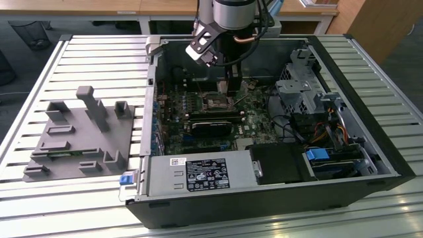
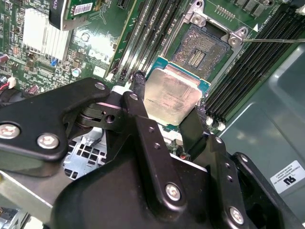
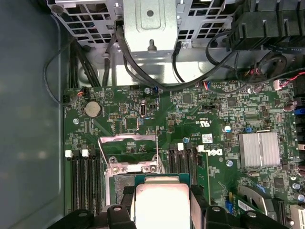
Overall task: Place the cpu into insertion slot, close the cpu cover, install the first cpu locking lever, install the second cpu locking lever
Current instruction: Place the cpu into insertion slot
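Gripped the cpu [image 2: 174, 95] in the clenched pincer [image 2: 169, 98], just short of the insertion slot [image 2: 198, 52], not yet seated; showed the cpu cover [image 3: 126, 139] raised at the slot's edge; likely risked bent contacts if lowered skewed or off the slot's corners.

Grey fixture block [image 1: 82, 136] on slatted table [image 1: 86, 54], beside open black computer case [image 1: 264, 203]; silver power supply [image 1: 198, 174] inside

A black label [image 1: 206, 174] dense with white print and certification signs sits on the power supply [image 1: 165, 181], well away from the gripper [image 1: 229, 96]. Near the gripper, a white logo [image 3: 214, 152] marks the circuit board [image 3: 143, 121] and a white sticker [image 2: 287, 177] the case panel [image 2: 267, 129].
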Robot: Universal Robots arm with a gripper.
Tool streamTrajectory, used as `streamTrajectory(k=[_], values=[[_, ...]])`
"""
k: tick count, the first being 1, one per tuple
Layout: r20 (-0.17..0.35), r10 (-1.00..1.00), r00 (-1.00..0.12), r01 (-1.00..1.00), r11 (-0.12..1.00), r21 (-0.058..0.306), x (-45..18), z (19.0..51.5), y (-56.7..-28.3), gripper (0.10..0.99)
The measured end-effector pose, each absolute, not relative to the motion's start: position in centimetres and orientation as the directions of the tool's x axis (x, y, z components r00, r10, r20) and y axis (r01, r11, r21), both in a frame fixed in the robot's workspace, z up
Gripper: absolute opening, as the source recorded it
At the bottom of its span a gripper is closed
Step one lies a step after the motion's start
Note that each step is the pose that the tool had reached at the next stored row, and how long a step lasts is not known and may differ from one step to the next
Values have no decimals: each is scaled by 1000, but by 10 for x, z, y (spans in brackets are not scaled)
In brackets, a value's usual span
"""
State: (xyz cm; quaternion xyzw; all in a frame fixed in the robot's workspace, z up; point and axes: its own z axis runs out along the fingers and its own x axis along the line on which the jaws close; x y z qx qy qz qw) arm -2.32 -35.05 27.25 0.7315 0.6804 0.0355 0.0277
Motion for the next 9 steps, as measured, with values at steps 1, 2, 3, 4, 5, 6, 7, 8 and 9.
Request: streamTrajectory(k=[1,2,3,4,5,6,7,8,9], values=[[14,997,72,993,-73,89,-23,272,-351,545],[14,997,71,993,-72,89,-23,272,-351,545],[14,997,71,993,-72,89,-23,272,-351,545],[14,997,71,993,-72,89,-23,272,-351,545],[14,997,71,993,-72,89,-23,272,-351,545],[14,997,71,993,-72,89,-23,271,-351,545],[14,997,71,993,-72,89,-23,271,-351,545],[14,997,71,993,-72,89,-23,271,-351,545],[14,997,71,993,-72,89,-23,271,-351,545]])
